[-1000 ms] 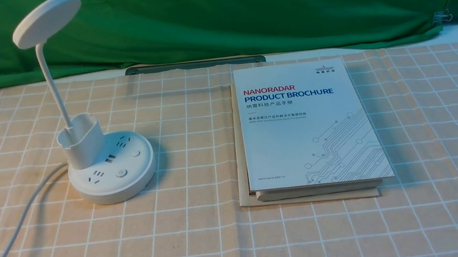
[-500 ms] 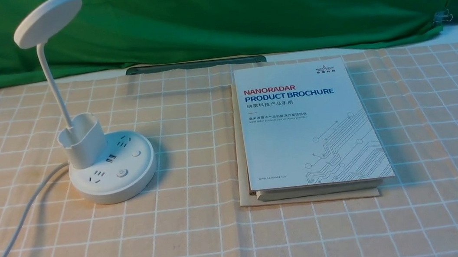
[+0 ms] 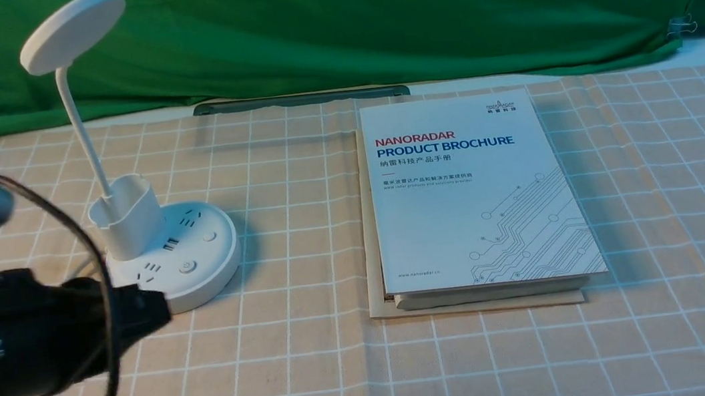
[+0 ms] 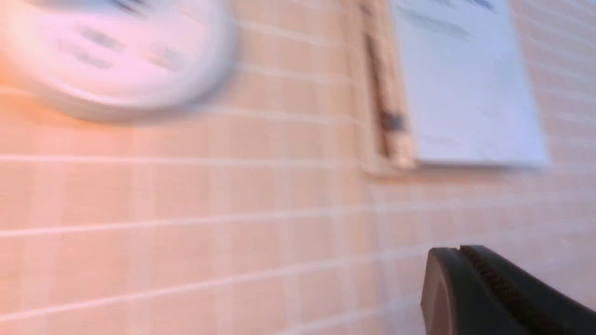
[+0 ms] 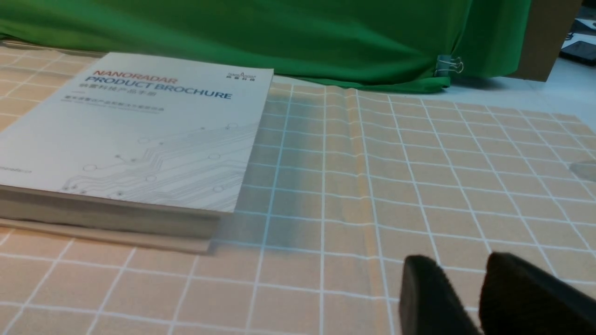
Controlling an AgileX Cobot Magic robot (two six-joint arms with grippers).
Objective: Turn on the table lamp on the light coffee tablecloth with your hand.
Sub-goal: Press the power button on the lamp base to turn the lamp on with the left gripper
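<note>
Front view: white table lamp [image 3: 207, 273] upright on the checked tablecloth [image 3: 321, 377], toward its far left corner; left gripper [image 3: 160, 305] over the cloth's left side, tip overlapping the lamp base's near edge, contact unclear. Left wrist view: blurred lamp base; claw's fingertips together, nothing between. Right wrist view: right gripper's [image 5: 458, 263] fingertips apart; NANORADAR brochure [image 5: 153, 125] atop a stack.

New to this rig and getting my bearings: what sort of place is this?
Probably a robot test bench: a green cloth backdrop, a NANORADAR brochure, a black robot arm.
</note>
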